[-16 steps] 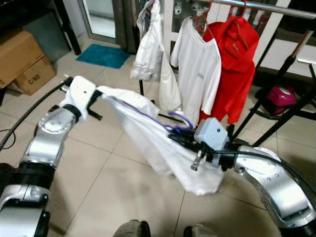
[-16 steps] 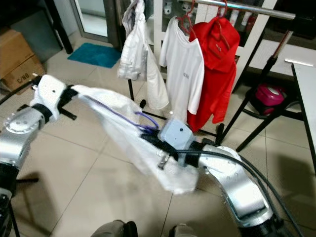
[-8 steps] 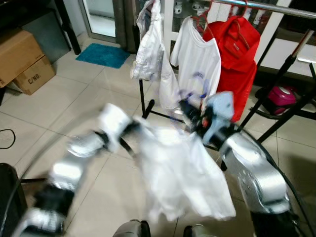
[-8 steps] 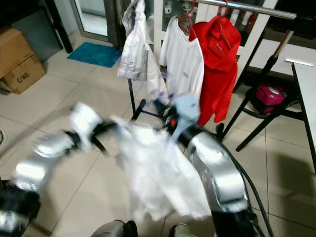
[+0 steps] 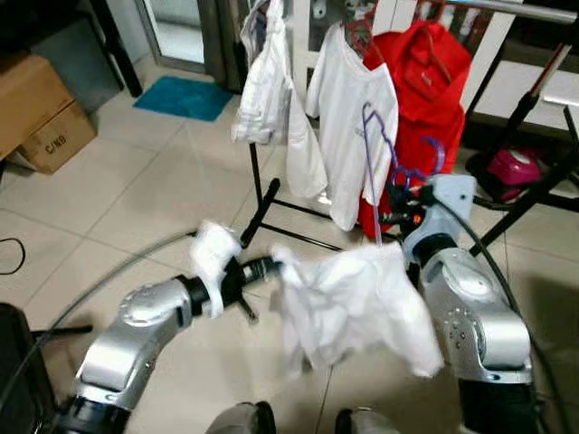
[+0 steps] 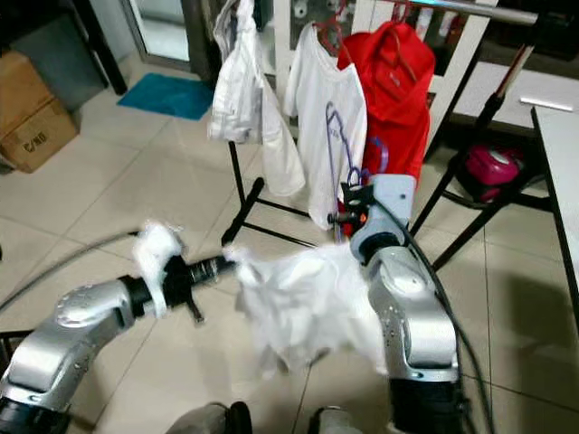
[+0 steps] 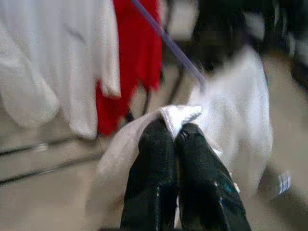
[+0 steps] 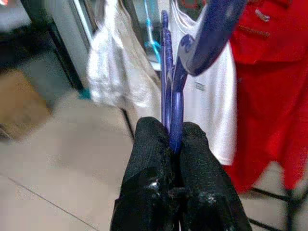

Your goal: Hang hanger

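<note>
Purple hanger (image 5: 384, 154) pinched between the closed fingers of the right gripper (image 8: 172, 139), rising upright above them, one end uppermost, in front of the white shirt (image 5: 351, 117) and red garment (image 5: 434, 81) on the rack (image 5: 271, 194). White cloth (image 5: 353, 303) draped below the hanger, one edge clamped in the shut left gripper (image 7: 174, 132) out to the left.
</note>
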`<state>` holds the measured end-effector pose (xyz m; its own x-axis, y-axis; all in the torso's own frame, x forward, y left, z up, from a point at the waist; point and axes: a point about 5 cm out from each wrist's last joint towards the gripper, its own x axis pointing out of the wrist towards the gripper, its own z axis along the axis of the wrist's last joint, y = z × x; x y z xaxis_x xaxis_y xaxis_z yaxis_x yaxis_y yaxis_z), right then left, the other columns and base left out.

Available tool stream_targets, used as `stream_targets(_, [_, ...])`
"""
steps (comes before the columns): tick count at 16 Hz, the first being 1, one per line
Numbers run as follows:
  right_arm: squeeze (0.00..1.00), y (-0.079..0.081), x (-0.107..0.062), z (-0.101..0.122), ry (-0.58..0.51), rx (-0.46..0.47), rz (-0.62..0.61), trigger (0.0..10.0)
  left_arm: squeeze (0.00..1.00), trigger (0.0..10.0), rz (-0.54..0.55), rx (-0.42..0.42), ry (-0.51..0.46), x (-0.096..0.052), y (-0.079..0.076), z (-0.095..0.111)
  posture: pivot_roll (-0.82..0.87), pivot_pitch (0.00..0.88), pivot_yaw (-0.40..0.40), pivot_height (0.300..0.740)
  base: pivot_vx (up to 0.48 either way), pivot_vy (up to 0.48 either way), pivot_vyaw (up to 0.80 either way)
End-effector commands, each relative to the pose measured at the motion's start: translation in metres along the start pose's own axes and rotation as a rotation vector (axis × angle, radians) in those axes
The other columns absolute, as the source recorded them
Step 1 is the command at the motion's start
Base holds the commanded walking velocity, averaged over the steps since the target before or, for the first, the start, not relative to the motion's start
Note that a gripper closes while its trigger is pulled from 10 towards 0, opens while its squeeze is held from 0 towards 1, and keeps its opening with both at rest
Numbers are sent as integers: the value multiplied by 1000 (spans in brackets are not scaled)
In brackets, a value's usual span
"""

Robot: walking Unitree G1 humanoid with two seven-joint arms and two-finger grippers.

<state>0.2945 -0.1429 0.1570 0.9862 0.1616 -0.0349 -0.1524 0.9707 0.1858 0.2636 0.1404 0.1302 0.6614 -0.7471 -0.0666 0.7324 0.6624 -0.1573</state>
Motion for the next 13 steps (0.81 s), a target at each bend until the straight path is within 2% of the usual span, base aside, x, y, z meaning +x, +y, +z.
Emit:
stream_targets(1, [0,2,1,1,-8,-47,23,10000,0,0,81,-72,-340,-6,14,64,-59,116,37,740,0,0,0])
stream_targets(2, [0,2,0,-3,6,-97,25,10000,0,0,86,-124,-464,-9,18,85,-55,116,34,740,0,0,0])
stream_targets(3, [0,2,-1,-12,41,-184,39,10000,0,0,61,-218,-686,-21,26,126,-51,115,33,740,0,0,0])
stream_targets(4, [0,3,-1,-13,46,-197,41,10000,0,0,58,-223,-701,-23,27,130,-50,114,34,740,0,0,0])
stream_targets(5, [0,8,-1,-10,23,-178,67,10000,0,0,57,-140,-533,-20,26,116,-48,113,36,740,0,0,0])
stream_targets(6, [0,14,0,-3,-20,-150,101,10000,0,0,68,-48,-311,-15,25,89,-49,113,39,740,0,0,0])
stream_targets(7, [0,23,2,15,-118,3,135,10000,0,0,70,39,1,-10,19,41,-48,114,40,740,0,0,0])
stream_targets(8, [0,24,3,24,-171,79,124,10000,0,0,59,35,82,-9,13,27,-47,114,42,740,0,0,0])
stream_targets(9, [0,21,3,27,-190,97,94,10000,0,0,44,30,114,-8,10,21,-47,114,42,740,0,0,0])
stream_targets(10, [0,15,4,41,-271,241,73,10000,0,0,-52,-10,192,-4,-7,4,-47,115,45,740,0,0,0])
stream_targets(11, [0,11,3,47,-312,316,58,10000,0,0,-122,-44,213,0,-20,-3,-46,115,46,740,0,0,0])
stream_targets(13, [0,11,4,48,-320,317,53,10000,0,0,-164,-60,193,4,-27,-2,-45,115,47,740,0,0,0])
